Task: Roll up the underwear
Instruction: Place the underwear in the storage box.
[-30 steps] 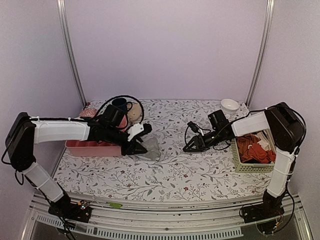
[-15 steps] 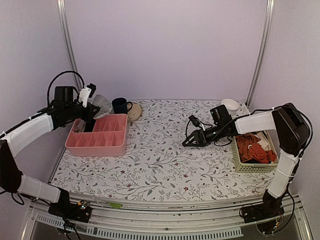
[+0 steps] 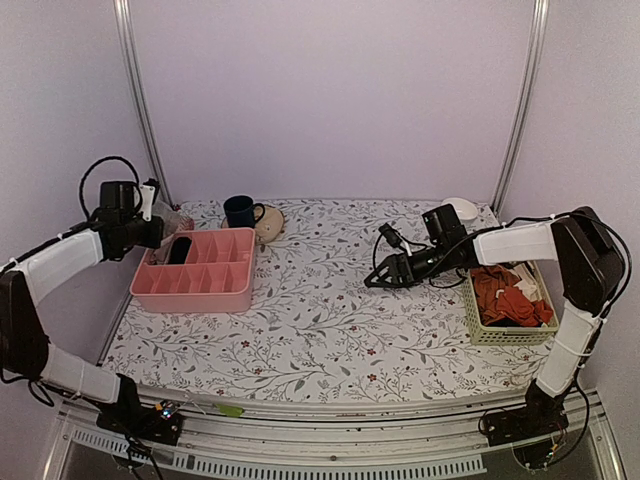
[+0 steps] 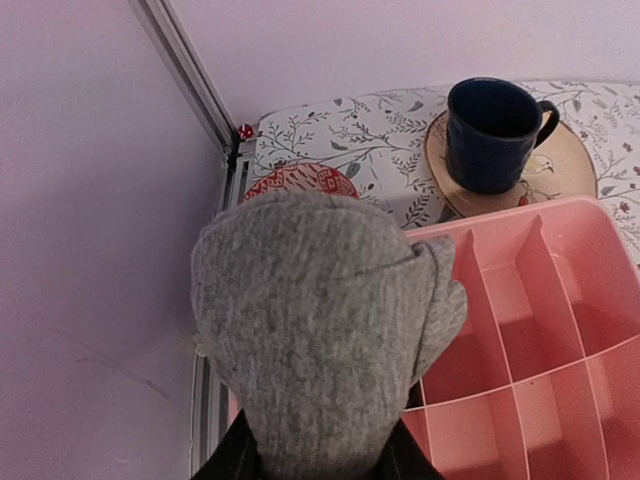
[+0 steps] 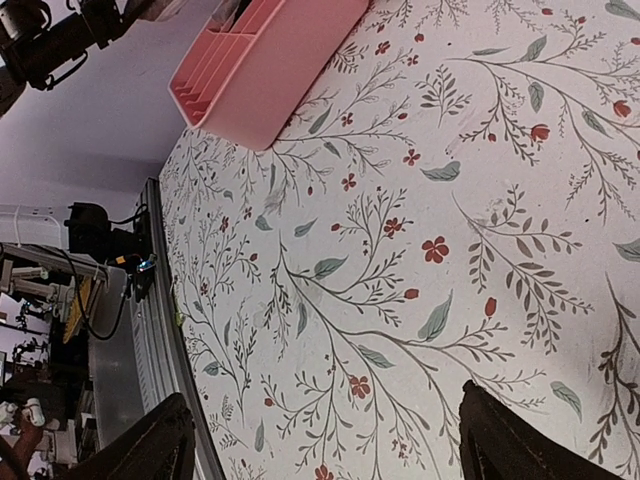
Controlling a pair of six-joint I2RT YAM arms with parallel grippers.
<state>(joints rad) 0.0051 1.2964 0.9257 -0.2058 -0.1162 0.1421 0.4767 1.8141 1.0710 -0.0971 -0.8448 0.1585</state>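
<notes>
The underwear [image 4: 320,340] is a rolled grey bundle of soft cloth that fills the middle of the left wrist view. It is pinched between my left gripper's dark fingers [image 4: 232,462], whose tips it hides. The roll hangs over the back-left corner of the pink divided tray [image 4: 560,300]. From above, my left gripper [image 3: 168,234] sits at that same corner, shut on the roll. My right gripper [image 3: 378,280] hovers low over the floral tablecloth right of centre. It is wide open with nothing between its fingers [image 5: 150,445].
The pink tray [image 3: 200,290] stands at the left, with a navy mug [image 3: 240,211] on a tan coaster [image 3: 270,226] behind it. A white bowl [image 3: 460,210] sits back right. A basket [image 3: 505,333] holding orange-red garments [image 3: 505,295] stands at the right edge.
My left arm swung from the table's middle to the tray's back-left corner, carrying the grey roll. My right gripper opened wider and drew back slightly.
</notes>
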